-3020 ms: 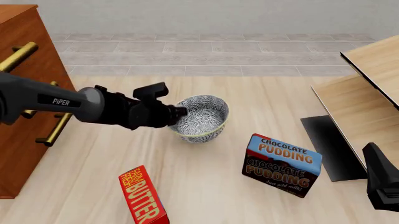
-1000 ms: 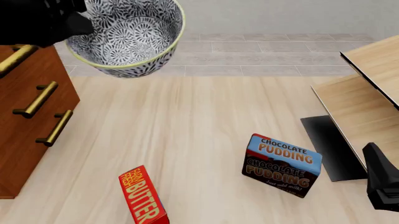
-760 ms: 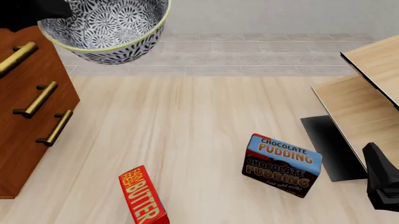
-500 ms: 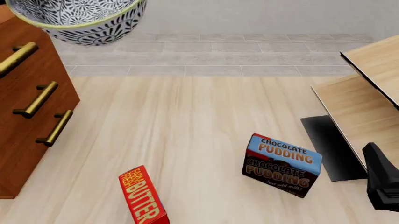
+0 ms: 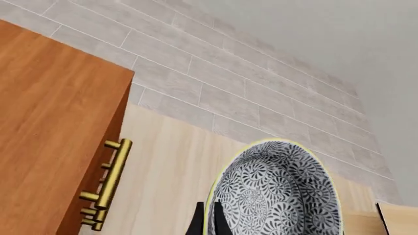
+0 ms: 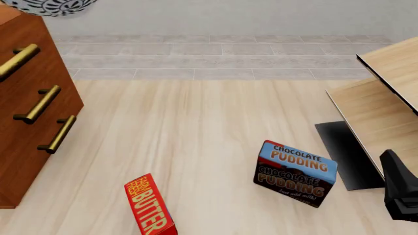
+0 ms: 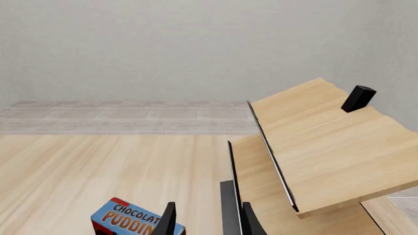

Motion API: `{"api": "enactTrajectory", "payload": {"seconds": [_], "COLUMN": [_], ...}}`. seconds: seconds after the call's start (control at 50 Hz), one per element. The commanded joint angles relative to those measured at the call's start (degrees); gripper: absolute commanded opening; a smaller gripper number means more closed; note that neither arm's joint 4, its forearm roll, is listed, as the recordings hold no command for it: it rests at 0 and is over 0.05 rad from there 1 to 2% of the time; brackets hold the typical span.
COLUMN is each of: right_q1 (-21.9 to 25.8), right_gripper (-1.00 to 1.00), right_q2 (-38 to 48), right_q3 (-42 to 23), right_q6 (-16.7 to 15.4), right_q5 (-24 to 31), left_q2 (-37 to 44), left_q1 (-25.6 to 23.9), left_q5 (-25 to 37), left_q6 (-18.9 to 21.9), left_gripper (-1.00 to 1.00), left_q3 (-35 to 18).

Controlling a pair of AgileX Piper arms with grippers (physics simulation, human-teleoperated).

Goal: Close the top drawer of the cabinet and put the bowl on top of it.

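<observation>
The tabletop (image 6: pixel 196 127) is lying as a wide, pale wood-grain surface, and a broad stretch of it is standing open between the cabinet on the left and the light-wood furniture (image 6: pixel 385 98) on the right. A grey tiled strip and a plain grey wall are bounding its far edge.

The cabinet (image 6: pixel 26 122) is standing at the left edge of the front view as a large reddish-brown wooden block with smooth flat faces. Its flat top (image 5: pixel 46 112) is showing bare in the left wrist view. The top drawer (image 6: pixel 16 54) is sitting flush with the two lower fronts, each one carrying a round brass bar handle.

The light-wood furniture is presenting slanted pale panels with thin dark edges, and a small black block (image 7: pixel 358 98) is resting on its upper panel.

The bowl (image 5: pixel 274 191) is hanging above the tabletop, beside the cabinet's front edge near its top corner; only a sliver of it (image 6: pixel 52 6) is showing at the top left edge of the front view. It is round and deep, with a fine blue-grey floral pattern and a pale rim.

The left hand (image 5: pixel 207 223) is pinching the bowl's rim between its dark fingers.

The pudding box (image 6: pixel 295 174) is standing upright on the tabletop, printed in blue and brown. The red butter box (image 6: pixel 150 205) is lying near the front edge, well apart from it.

The right hand (image 7: pixel 207 220) is hovering low at the right with its fingers spread apart, gripping nothing.
</observation>
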Motion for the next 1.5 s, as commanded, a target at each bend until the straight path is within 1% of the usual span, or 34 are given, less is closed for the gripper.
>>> {"api": "enactTrajectory", "payload": {"seconds": [0.02,0.08,0.2,0.28,0.38,0.44,0.48,0.58,0.72,0.76,0.8,0.9,0.96,1.0,1.04,1.12,1.14,1.16,1.3,1.32,1.34,1.38,1.42,1.44,1.46,1.48,1.5], "right_q1": [0.01,0.0,0.01,-0.01,0.0,0.0,0.0,-0.01,0.0,-0.01,0.01,0.0,0.01,0.0,0.0,0.0,0.0,0.0,0.0,0.0,-0.01,-0.01,0.0,0.0,0.0,0.0,0.0], "right_gripper": [1.0,1.0,1.0,1.0,1.0,1.0,1.0,1.0,1.0,1.0,1.0,1.0,1.0,1.0,1.0,1.0,1.0,1.0,1.0,1.0,1.0,1.0,1.0,1.0,1.0,1.0,1.0], "right_q2": [-0.06,-0.06,-0.05,-0.06,-0.07,-0.05,-0.06,-0.06,-0.05,-0.07,-0.06,-0.06,-0.06,-0.05,-0.07,-0.06,-0.05,-0.05,-0.06,-0.06,-0.05,-0.04,-0.07,-0.06,-0.05,-0.06,-0.06], "right_q3": [0.05,0.05,0.05,0.05,0.05,0.05,0.05,0.05,0.05,0.05,0.05,0.05,0.05,0.05,0.05,0.05,0.05,0.05,0.05,0.05,0.05,0.05,0.05,0.05,0.05,0.05,0.05], "right_q6": [-0.01,-0.01,0.01,-0.01,0.0,-0.01,0.01,0.01,0.0,-0.01,-0.01,0.0,-0.01,0.0,0.01,-0.01,0.01,-0.02,0.0,0.01,0.0,0.01,0.01,0.0,-0.01,0.0,0.01], "right_q5": [-0.01,-0.01,-0.01,-0.01,-0.01,0.0,-0.01,0.0,0.0,-0.01,-0.01,0.0,-0.01,0.0,-0.01,-0.01,0.0,0.0,-0.01,-0.01,0.0,0.0,-0.01,-0.01,0.0,-0.01,-0.01], "left_q2": [0.63,0.99,2.03,2.31,2.12,2.65,2.76,3.01,3.1,3.1,3.42,3.6,4.42,4.45,4.21,4.06,4.08,4.29,4.77,5.13,4.79,4.71,5.02,5.33,6.51,5.62,5.53], "left_q1": [3.65,4.62,6.22,7.0,6.92,7.8,8.48,9.73,12.05,12.81,14.24,15.6,17.95,18.53,18.89,19.73,20.23,20.41,22.4,23.15,23.59,23.67,24.69,24.87,25.02,25.5,25.71], "left_q5": [0.89,1.07,1.92,1.87,2.16,2.16,1.84,1.39,0.54,0.08,-0.83,-1.08,-1.9,-2.24,-2.44,-2.97,-3.2,-2.89,-3.54,-3.05,-3.86,-3.89,-4.17,-3.41,-1.36,-3.4,-3.73], "left_q6": [-0.3,-1.39,-1.52,-1.58,-2.83,-2.45,-2.96,-2.66,-3.84,-5.26,-5.74,-5.69,-4.53,-5.68,-5.9,-5.72,-6.19,-5.95,-6.34,-6.24,-5.96,-5.96,-5.63,-5.89,-5.74,-5.79,-5.94], "left_gripper": [-1.0,-1.0,-1.0,-1.0,-1.0,-1.0,-1.0,-1.0,-1.0,-1.0,-1.0,-1.0,-1.0,-1.0,-1.0,-1.0,-1.0,-1.0,-1.0,-1.0,-1.0,-1.0,-1.0,-1.0,-1.0,-1.0,-1.0], "left_q3": [-2.52,-3.53,-5.41,-5.67,-5.71,-6.17,-6.01,-5.41,-4.99,-4.16,-3.8,-3.6,-3.42,-3.15,-2.78,-2.02,-1.74,-2.44,-2.31,-3.11,-1.93,-1.67,-1.75,-2.78,-6.11,-3.24,-2.8]}}
